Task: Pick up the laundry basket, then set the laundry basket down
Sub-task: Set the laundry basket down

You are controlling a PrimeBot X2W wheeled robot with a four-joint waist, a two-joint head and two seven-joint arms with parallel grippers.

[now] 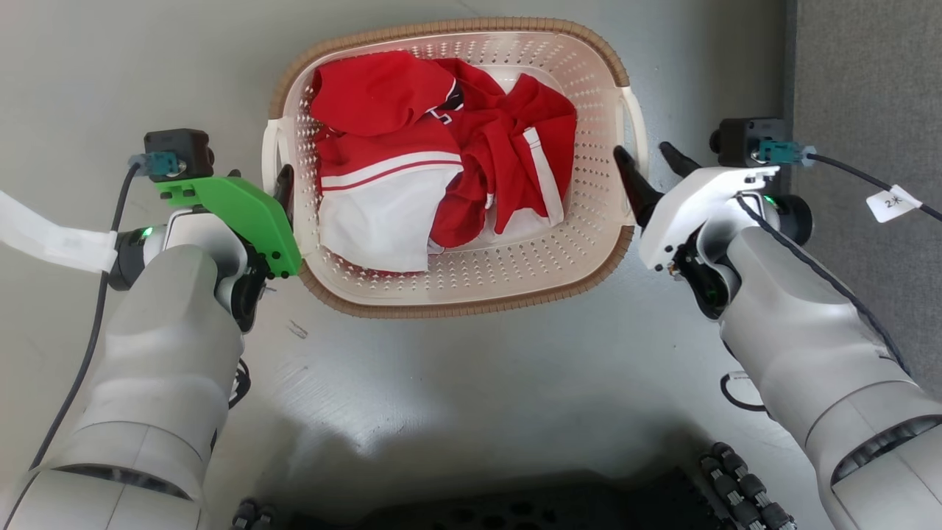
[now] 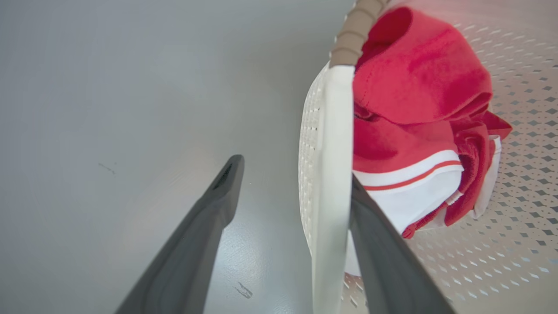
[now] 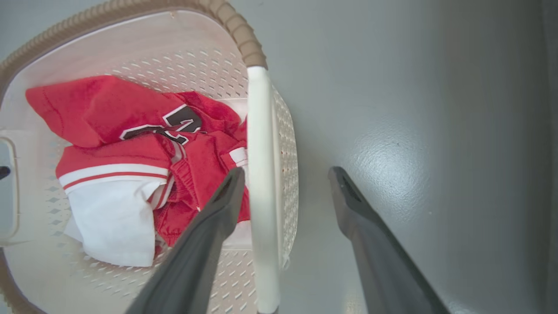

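Note:
The laundry basket (image 1: pixel 471 305) is cream-white and perforated with a brown woven rim. It stands on the grey floor with red-and-white clothes (image 1: pixel 441 140) inside. My left gripper (image 1: pixel 278 184) is open at the basket's left loop handle (image 1: pixel 270 151). In the left wrist view that handle (image 2: pixel 331 174) runs between the spread fingers of the left gripper (image 2: pixel 293 172), and the inner finger lies against it on the clothes side. My right gripper (image 1: pixel 645 153) is open astride the right handle (image 1: pixel 634 110). In the right wrist view the white handle bar (image 3: pixel 260 174) sits between the right gripper's (image 3: pixel 286 171) fingers, one inside the basket and one outside.
A darker grey carpet strip (image 1: pixel 861 73) runs along the right side. My black base with rollers (image 1: pixel 743 478) lies at the bottom. A tagged cable (image 1: pixel 890 202) hangs off the right wrist and a white strap (image 1: pixel 51 239) off the left. Bare grey floor surrounds the basket.

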